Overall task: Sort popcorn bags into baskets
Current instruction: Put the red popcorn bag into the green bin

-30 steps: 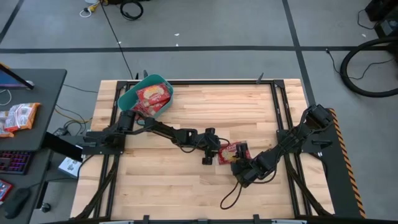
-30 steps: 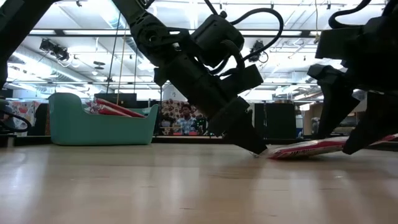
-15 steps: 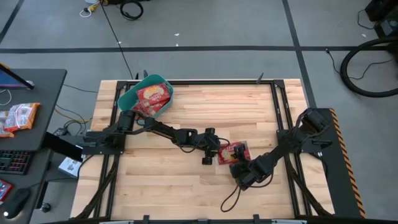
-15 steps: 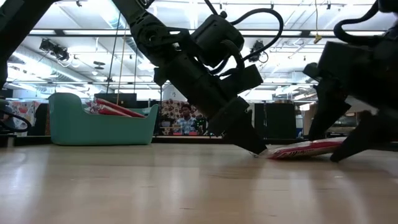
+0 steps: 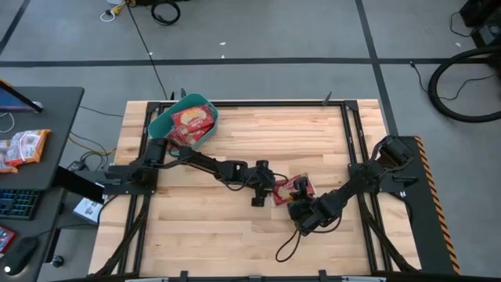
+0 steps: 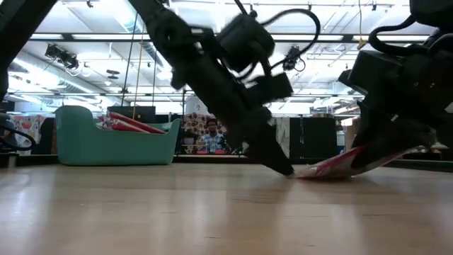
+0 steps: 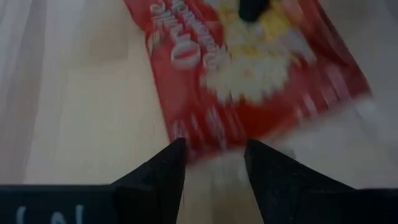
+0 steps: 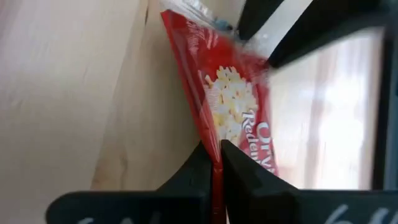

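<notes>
One red popcorn bag (image 5: 291,188) with a yellow centre lies right of the table's middle. Its end toward the table's left rests on the wood (image 6: 301,172) and its other end is tipped up. My right gripper (image 8: 214,158) is shut on the bag's raised edge. My left gripper (image 7: 211,163) is open, slanting down, with its fingertips astride the bag's low end (image 7: 208,140). The teal basket (image 5: 166,124) stands at the far left corner with several bags (image 5: 190,122) in it. My right gripper pinches the bag's thin edge (image 8: 210,140) between its two fingers, at the end toward the table's right and near side. It comes slanting down from the right. The bag sits tilted in the hold, this end raised (image 6: 347,159), the opposite end on the table. Whether my left gripper touches the bag's low end, I cannot tell.
A black frame rail (image 5: 352,133) runs along the table's right side, and a cable loop (image 5: 288,251) hangs near the front edge. A dark desk (image 5: 47,117) at the left holds more packets (image 5: 23,146). A person (image 6: 210,134) shows far behind the table.
My right gripper has rolled, sunk slightly and shut on the bag's edge. The bag's end toward the table's right has tipped up off the wood, while its end at my left gripper has stayed down.
</notes>
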`<state>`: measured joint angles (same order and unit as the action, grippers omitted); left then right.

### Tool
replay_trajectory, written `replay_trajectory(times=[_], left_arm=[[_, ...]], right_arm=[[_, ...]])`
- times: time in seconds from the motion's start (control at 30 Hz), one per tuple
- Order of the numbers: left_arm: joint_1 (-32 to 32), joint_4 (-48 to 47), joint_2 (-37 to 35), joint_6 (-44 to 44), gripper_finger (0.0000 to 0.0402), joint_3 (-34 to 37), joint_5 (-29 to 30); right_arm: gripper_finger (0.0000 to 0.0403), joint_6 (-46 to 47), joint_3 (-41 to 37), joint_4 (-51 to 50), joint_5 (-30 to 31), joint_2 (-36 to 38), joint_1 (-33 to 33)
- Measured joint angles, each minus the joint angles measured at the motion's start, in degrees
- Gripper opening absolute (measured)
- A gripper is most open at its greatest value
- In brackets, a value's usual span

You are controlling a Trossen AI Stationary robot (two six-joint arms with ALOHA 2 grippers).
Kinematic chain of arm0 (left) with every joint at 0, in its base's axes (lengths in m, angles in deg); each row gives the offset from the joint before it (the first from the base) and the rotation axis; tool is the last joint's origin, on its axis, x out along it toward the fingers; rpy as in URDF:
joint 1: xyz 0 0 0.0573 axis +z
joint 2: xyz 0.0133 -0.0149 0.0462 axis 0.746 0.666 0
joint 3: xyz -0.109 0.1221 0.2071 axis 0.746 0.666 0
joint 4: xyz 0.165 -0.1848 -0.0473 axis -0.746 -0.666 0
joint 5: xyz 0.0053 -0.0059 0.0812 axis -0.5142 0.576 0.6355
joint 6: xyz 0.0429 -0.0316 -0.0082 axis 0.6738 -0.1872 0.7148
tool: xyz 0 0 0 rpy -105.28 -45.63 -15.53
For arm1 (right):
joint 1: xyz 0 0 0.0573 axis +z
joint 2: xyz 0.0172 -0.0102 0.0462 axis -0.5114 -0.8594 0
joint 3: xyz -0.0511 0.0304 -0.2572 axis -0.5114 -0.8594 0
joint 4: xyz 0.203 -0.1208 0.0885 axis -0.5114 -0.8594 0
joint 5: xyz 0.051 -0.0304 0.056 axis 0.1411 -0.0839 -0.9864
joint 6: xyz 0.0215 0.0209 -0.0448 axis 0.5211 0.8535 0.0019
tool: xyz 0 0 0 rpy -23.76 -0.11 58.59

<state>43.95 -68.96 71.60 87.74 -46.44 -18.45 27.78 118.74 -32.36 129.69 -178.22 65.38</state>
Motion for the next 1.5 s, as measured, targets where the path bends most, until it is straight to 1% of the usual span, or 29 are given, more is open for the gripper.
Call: replay_trajectory(times=[0.13,0.23,0.33,0.43,0.5,0.6,0.77,0.93,1.03,1.23,1.3,1.37,1.43,1.5], left_arm=[[-0.4,-3.2,-4.5,3.8,0.0171,0.1,0.5],[-1.5,-5.0,-7.4,8.9,0.0171,0.0,3.0],[-3.5,-5.9,-8.0,14.1,0.0173,0.0,8.3],[-5.6,-4.9,-8.2,20.3,0.0183,0.0,14.2],[-6.9,-4.1,-8.2,22.2,0.0189,0.0,17.9],[-7.9,-1.6,-8.2,22.5,0.0198,0.0,20.4],[-7.8,-0.3,-8.3,22.1,0.0203,0.0,19.0],[-7.5,1.2,-8.3,20.3,0.0200,-0.1,19.2],[-7.5,1.7,-8.3,20.7,0.0183,-0.1,19.3],[-7.2,2.1,-8.3,20.6,0.0133,-0.1,19.7],[-7.2,2.5,-8.3,20.6,0.0120,-0.1,20.9],[-7.2,2.5,-8.3,21.1,0.0113,-0.1,23.5],[-7.2,2.9,-8.3,21.3,0.0112,-0.2,26.1],[-7.2,2.8,-8.4,21.6,0.0115,-0.2,27.2]], right_arm=[[0.0022,5.2,1.3,-5.8,-2.2,0.3,-0.7],[0.0035,10.4,3.7,-13.2,-2.9,1.5,-1.7],[0.0034,12.4,5.2,-17.4,-3.9,3.6,-2.2],[0.0024,12.2,5.8,-17.4,-5.0,6.7,-2.5],[0.0022,12.4,5.8,-17.2,-5.1,8.8,-2.6],[0.0025,12.4,5.8,-16.2,-3.9,11.9,-2.6],[0.0031,13.8,5.8,-14.7,-1.5,15.6,-2.7],[0.0031,13.4,5.8,-12.2,-1.5,17.9,-2.7],[0.0034,13.4,5.8,-11.2,-1.7,18.5,-2.7],[0.0033,12.1,5.8,-9.1,-2.9,18.9,-2.7],[0.0028,11.4,5.8,-8.3,-4.4,18.9,-2.8],[0.0025,11.3,5.8,-8.2,-5.2,18.9,-3.0],[0.0025,11.8,5.8,-8.2,-5.3,18.9,-3.0],[0.0028,11.9,5.8,-8.6,-5.5,18.9,-3.0]])
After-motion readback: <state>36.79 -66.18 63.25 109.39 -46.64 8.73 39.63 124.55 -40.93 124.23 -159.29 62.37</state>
